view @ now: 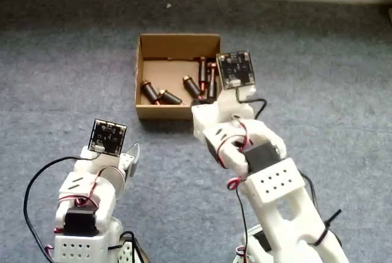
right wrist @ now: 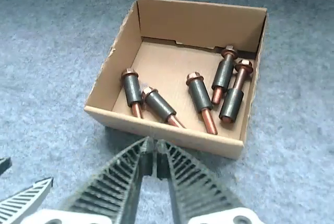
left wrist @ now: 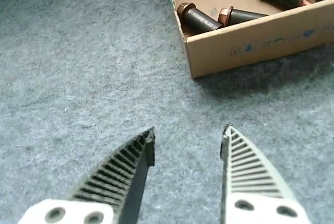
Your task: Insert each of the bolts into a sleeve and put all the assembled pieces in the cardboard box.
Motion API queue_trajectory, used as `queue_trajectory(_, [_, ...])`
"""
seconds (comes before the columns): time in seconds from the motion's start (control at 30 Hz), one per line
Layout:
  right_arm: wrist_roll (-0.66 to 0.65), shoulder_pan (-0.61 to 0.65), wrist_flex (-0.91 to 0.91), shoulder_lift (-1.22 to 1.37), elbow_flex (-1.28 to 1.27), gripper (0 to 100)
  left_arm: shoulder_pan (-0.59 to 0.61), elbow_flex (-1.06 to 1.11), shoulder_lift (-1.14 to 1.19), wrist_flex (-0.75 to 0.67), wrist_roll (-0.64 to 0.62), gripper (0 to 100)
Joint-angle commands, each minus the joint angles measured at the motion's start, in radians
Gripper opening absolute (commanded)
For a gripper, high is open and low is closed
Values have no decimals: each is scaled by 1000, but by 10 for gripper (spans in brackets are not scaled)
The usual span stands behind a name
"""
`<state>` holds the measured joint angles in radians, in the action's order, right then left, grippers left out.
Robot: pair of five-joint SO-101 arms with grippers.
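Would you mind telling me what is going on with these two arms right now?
Five assembled pieces, each a bolt in a sleeve, lie inside the cardboard box. Neither arm holds anything. The left claw is open over the grey carpet, short of the box. The right claw is shut and empty, just in front of the box's near wall.

Five sleeved bolts (right wrist: 201,96) lie in the cardboard box (right wrist: 201,23) near the closed right end effector (right wrist: 155,148).
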<state>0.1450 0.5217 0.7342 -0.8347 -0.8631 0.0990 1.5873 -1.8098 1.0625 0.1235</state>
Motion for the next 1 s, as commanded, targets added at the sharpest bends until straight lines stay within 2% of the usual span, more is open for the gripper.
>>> queue_trajectory(0.0, [-5, -15, 2, -194, -134, 5, 12, -7, -2, -23, 9, 220])
queue_trajectory(0.23, [-6, -16, 2, -478, -369, 5, 10, -8, -2, -23, 8, 220])
queue_trajectory(0.47, [-8, -101, 2, -773, -565, 5, 10, -7, -2, -26, 8, 220])
queue_trajectory(0.63, [-138, -127, 4, -990, -717, 5, 10, -2, -2, -48, 8, 220])
queue_trajectory(0.97, [-160, -182, 5, -1001, -912, 5, 8, 25, -2, -87, 6, 220])
